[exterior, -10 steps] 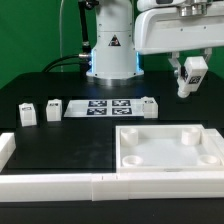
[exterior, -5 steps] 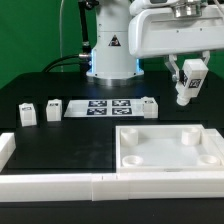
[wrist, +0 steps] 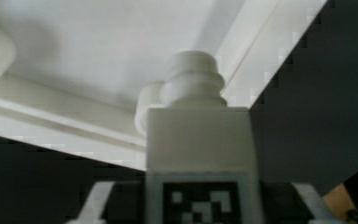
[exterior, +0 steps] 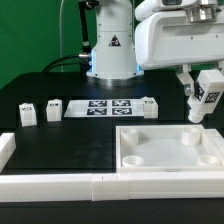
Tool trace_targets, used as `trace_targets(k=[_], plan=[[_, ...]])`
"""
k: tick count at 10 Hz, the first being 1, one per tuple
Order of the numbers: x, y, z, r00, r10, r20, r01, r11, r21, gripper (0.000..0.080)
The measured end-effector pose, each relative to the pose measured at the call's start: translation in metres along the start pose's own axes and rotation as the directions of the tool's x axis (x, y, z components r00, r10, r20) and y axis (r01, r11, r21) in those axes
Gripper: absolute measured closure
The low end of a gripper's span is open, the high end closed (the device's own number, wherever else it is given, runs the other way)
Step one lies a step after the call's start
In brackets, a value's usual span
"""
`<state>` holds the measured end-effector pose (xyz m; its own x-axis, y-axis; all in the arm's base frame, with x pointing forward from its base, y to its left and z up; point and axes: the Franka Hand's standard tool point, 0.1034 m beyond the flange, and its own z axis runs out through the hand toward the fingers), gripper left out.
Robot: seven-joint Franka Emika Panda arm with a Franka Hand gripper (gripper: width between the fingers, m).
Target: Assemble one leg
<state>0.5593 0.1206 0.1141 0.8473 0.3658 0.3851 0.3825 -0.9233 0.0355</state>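
Observation:
My gripper [exterior: 203, 92] is shut on a leg [exterior: 205, 99], a small white block with a black-and-white tag, held tilted in the air above the far right corner of the large white tray panel [exterior: 170, 150]. In the wrist view the leg [wrist: 197, 150] stands between my fingers [wrist: 98, 205], its stepped peg pointing at the tray panel's rim [wrist: 87, 110] below. Three other legs lie on the table: two [exterior: 27, 113] [exterior: 53, 108] at the exterior view's left and one [exterior: 149, 106] beside the marker board.
The marker board [exterior: 106, 108] lies flat in the middle of the black table. A long white rail [exterior: 60, 184] runs along the front edge, with a short white block [exterior: 5, 148] at its left end. The robot base [exterior: 112, 50] stands behind.
The gripper with the leg has moved to the exterior view's right and down, closer to the tray panel's far right corner.

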Motion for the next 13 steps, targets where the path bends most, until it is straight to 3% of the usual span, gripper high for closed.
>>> trace_targets(k=[4, 6, 9, 13], plan=[[-0.003, 0.003, 0.004, 1.0, -0.002, -0.012, 0.001, 1.0, -0.004, 0.0511], [0.024, 0.012, 0.016, 1.0, -0.001, 0.002, 0.001, 1.0, 0.003, 0.0511], [0.043, 0.016, 0.034, 0.998, -0.053, -0.016, 0.053, 0.999, 0.005, 0.0511], [0.042, 0.018, 0.034, 0.997, -0.058, -0.05, 0.058, 0.998, -0.006, 0.0511]])
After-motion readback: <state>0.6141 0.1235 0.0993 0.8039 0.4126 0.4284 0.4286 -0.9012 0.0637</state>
